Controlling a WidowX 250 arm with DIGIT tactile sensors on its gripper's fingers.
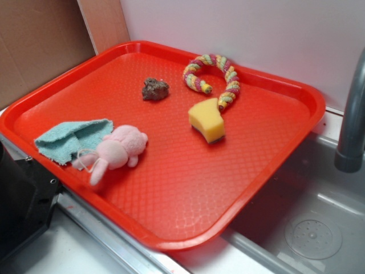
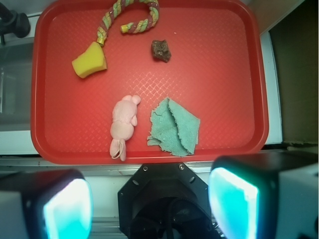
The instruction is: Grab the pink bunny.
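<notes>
The pink bunny (image 1: pixel 117 151) lies on its side on the red tray (image 1: pixel 274 154), near the tray's front left rim, ears toward the rim and a thin string loop beside it. In the wrist view the pink bunny (image 2: pixel 122 127) lies low on the tray (image 2: pixel 55 124), ears pointing down. My gripper (image 2: pixel 149 206) is high above and behind the tray's near rim, well clear of the bunny. Its two teal-padded fingers (image 2: pixel 67 209) stand wide apart and hold nothing. The gripper itself does not show in the exterior view.
A light-blue cloth (image 1: pixel 71 137) lies near the bunny's left side. A yellow sponge (image 1: pixel 208 121), a pink-yellow striped rope toy (image 1: pixel 219 77) and a small brown lump (image 1: pixel 154 89) sit farther back. A sink basin (image 1: pixel 311 228) and grey faucet (image 1: pixel 353 120) are right. The robot's black base (image 1: pixel 20 200) is front left.
</notes>
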